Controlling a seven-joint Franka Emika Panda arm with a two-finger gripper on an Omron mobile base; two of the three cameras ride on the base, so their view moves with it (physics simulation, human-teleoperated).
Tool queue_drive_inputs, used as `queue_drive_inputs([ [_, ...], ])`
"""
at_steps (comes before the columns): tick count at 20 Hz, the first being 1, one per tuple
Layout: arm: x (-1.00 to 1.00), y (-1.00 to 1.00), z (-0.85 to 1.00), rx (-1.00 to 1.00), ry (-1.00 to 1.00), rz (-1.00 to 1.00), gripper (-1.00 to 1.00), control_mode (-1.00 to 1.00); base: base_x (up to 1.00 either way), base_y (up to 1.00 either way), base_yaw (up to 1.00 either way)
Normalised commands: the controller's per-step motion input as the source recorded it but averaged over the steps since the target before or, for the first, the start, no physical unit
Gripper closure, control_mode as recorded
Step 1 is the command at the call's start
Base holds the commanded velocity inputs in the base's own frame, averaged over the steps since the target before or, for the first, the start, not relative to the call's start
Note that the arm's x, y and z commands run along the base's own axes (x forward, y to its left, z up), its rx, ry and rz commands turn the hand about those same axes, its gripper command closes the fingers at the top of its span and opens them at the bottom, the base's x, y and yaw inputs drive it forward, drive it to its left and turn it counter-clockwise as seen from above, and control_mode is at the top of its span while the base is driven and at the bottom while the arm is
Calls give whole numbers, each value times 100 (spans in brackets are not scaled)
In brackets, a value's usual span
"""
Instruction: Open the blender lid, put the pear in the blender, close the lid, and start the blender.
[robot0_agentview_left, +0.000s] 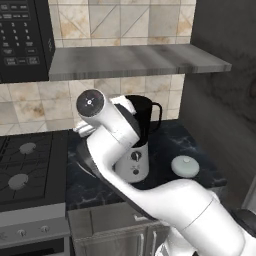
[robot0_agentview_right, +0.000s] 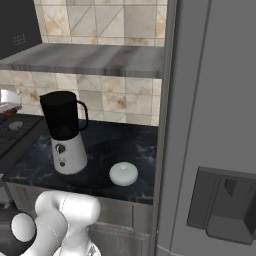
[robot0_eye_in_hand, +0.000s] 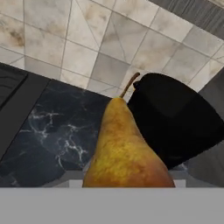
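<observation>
The pear, orange-yellow with a thin stem, hangs close in front of the hand camera above the dark counter, and my gripper is shut on it; the fruit hides the fingertips. The blender stands on the counter with its dark jar uncovered, just right of the pear in the hand view. In the right base view my hand is at the left edge, left of the blender and about level with the jar. The blender lid, a pale domed disc, lies on the counter right of the base.
A wooden shelf hangs low over the blender. The stove lies to the left, with a black microwave above it. A tall grey fridge walls off the right side. My own arm crosses in front of the blender in the left base view.
</observation>
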Motion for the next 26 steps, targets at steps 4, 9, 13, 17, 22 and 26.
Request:
queue_drive_inputs([
  [4, 0, -68, 80, 7, -8, 0, 100, -100, 0, 0, 0],
  [9, 0, -61, 65, 10, -3, 0, 100, -100, 0, 0, 0],
  [13, 13, -49, 33, 17, 1, 1, 100, -100, 0, 0, 0],
  [17, 54, -43, 1, 24, 13, 4, 100, -100, 0, 0, 0],
  [22, 58, -22, -12, 17, 20, 7, 100, -100, 0, 0, 0],
  [26, 44, 0, -34, 5, 20, 8, 100, -100, 0, 0, 0],
])
